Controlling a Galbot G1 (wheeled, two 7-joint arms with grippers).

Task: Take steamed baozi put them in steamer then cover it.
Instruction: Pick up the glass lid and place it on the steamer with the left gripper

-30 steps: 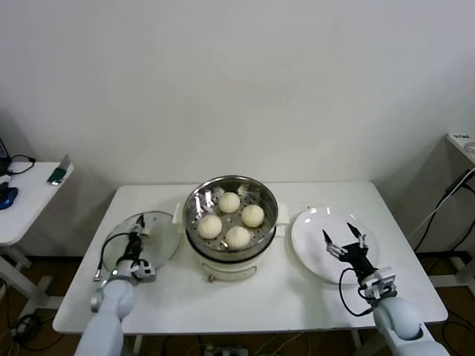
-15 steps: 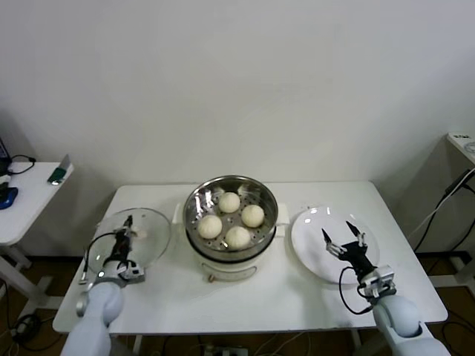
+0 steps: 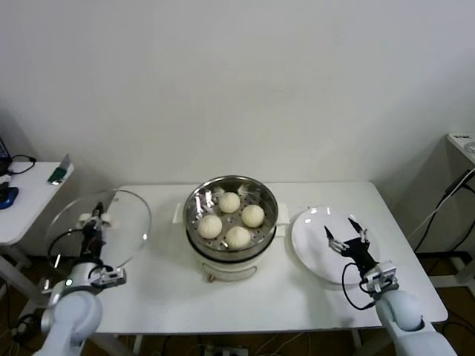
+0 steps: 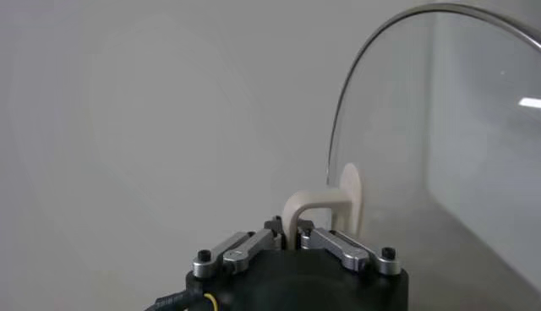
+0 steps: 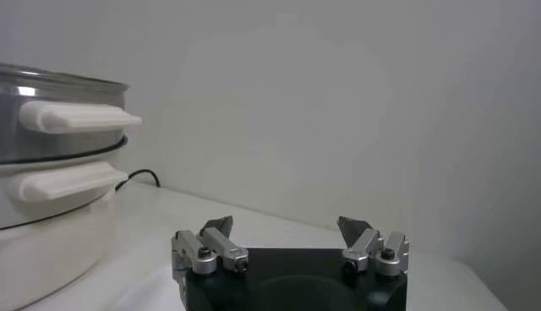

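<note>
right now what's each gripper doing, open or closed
Left gripper: shut on the lid handle, lid lifted off the table.
Right gripper: open, empty, over the plate.

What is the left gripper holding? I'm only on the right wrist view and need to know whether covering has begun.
Observer: The left gripper is shut on the cover by its handle, held tilted in the air at the table's left edge.
Operator: Are the buns loaded?
Observer: Yes, all four steamed baozi sit in the steamer.
Operator: Is anything on the plate beneath my gripper?
Observer: Nothing; the white plate is bare, and the right gripper hovers open above it.
</note>
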